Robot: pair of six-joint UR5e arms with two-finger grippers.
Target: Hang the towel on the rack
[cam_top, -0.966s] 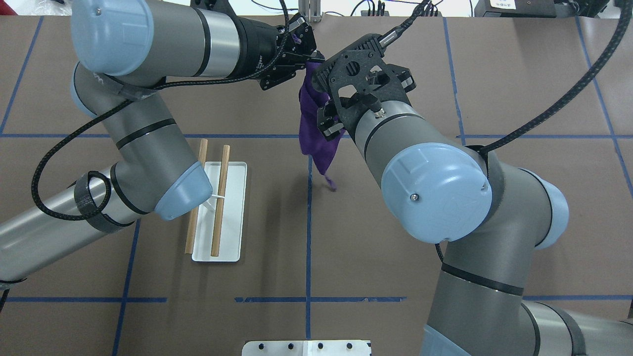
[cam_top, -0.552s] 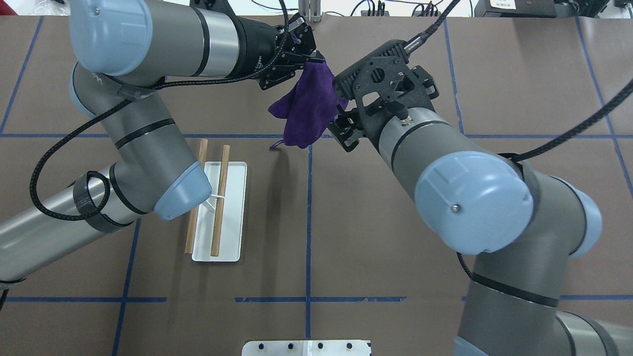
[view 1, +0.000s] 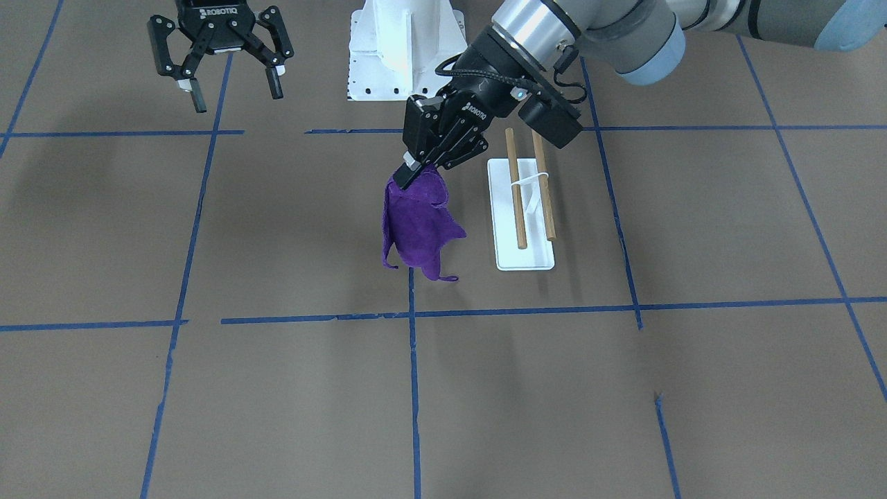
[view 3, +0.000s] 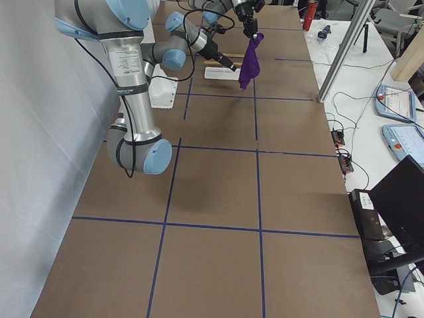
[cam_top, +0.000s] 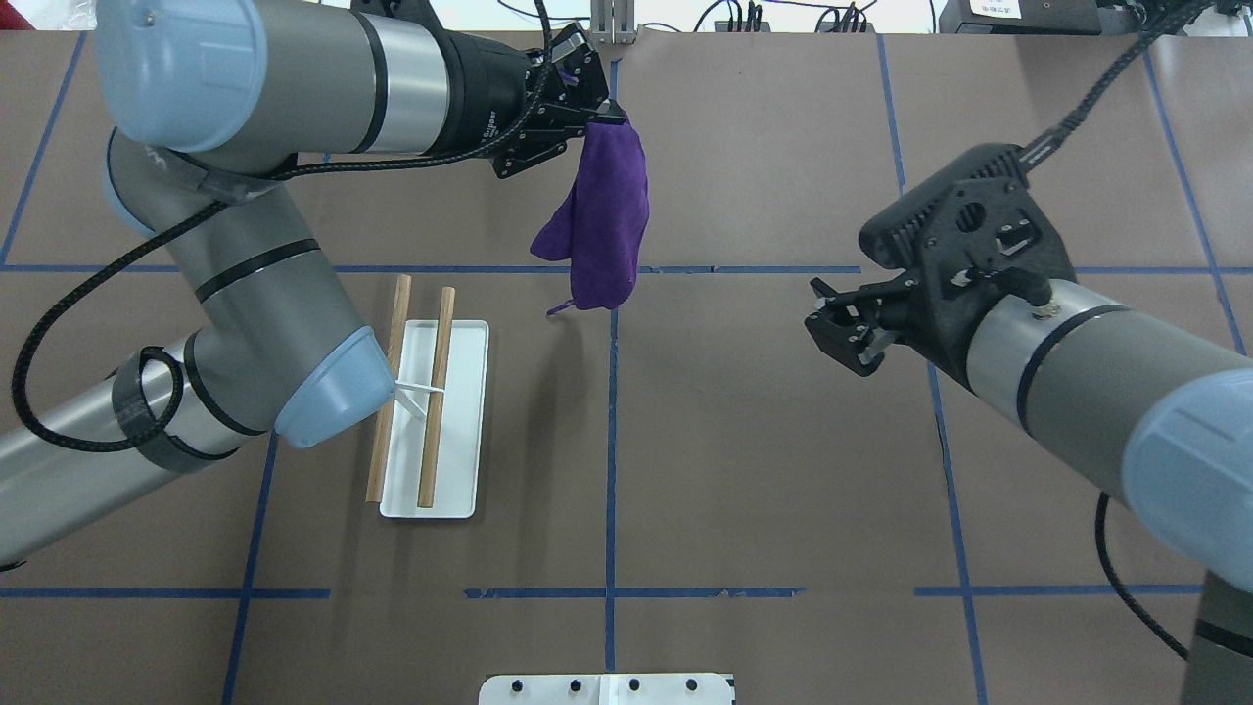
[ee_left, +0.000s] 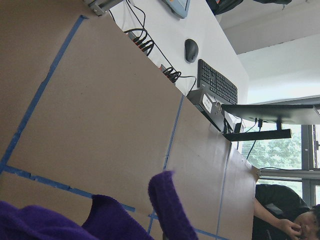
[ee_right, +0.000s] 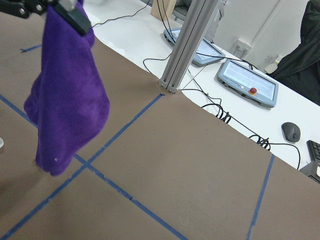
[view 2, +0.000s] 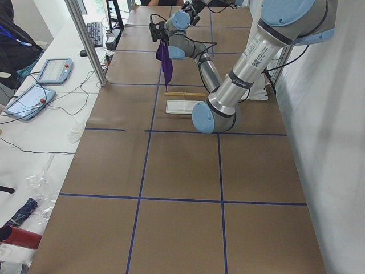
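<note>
Front-facing view, middle of frame: the purple towel [view 1: 416, 232] dangles over the brown counter [view 1: 485, 388], just left of the rack [view 1: 527, 260] and apart from its dowels. Right above it, the left end effector [view 1: 410, 173] is clamped on the towel's top corner. Further back, upper left, the right end effector [view 1: 235, 93] hangs with its fingers spread wide.

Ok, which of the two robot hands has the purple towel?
The left hand, clamped on the top edge of the hanging purple cloth towel. The right hand is open, empty and well apart from it.
</note>
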